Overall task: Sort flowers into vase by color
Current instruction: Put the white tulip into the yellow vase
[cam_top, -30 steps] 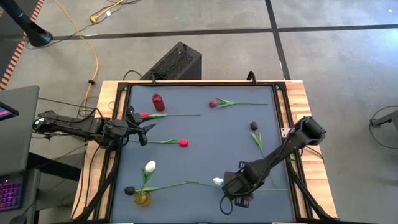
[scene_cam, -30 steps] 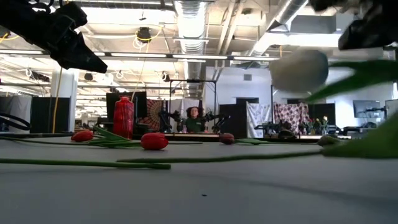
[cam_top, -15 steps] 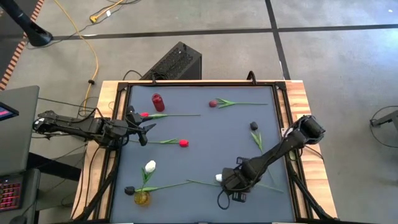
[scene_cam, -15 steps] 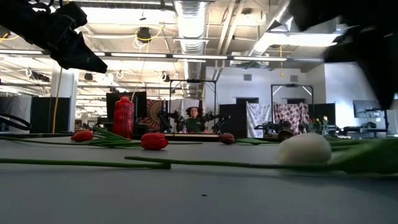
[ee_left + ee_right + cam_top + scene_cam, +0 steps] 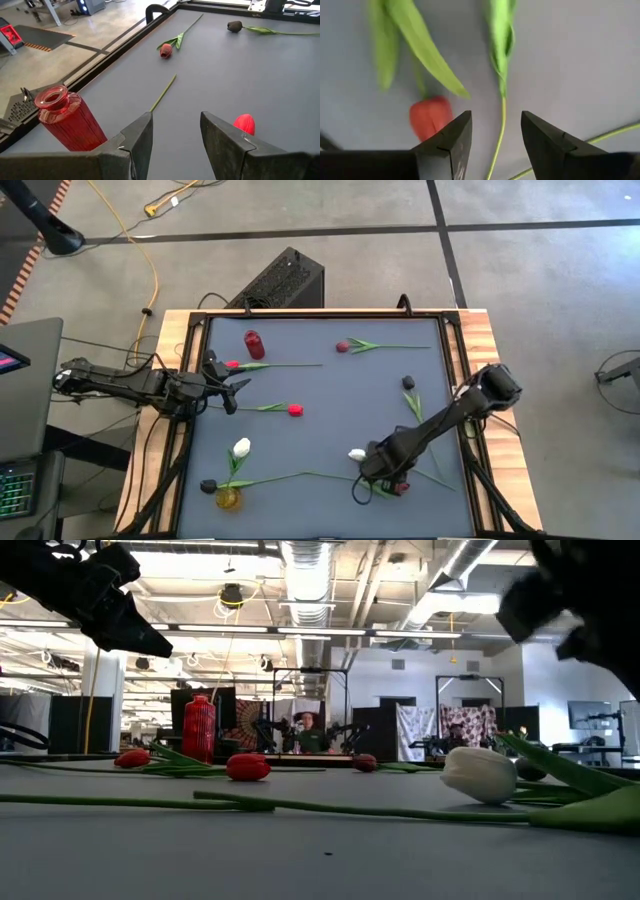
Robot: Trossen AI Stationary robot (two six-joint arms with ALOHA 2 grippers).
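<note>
A white flower lies on the grey table near its near right; its head rests on the surface. My right gripper points down just beside it, open, over a thin green stem and next to a red flower head; it touches neither. My left gripper hangs open at the table's left. A red vase stands at the far left. A yellow vase stands at the near left, and another white flower runs to it.
Two red flowers lie by the left gripper, a dark red one at the far edge, and a dark-headed one at the right. Another dark head lies beside the yellow vase. Wooden rails border the table.
The white flower, held up above the table a second ago, has dropped; now its head and stem lie on the surface. My right gripper has let it go and shifted a little toward the far edge, sinking slightly.
</note>
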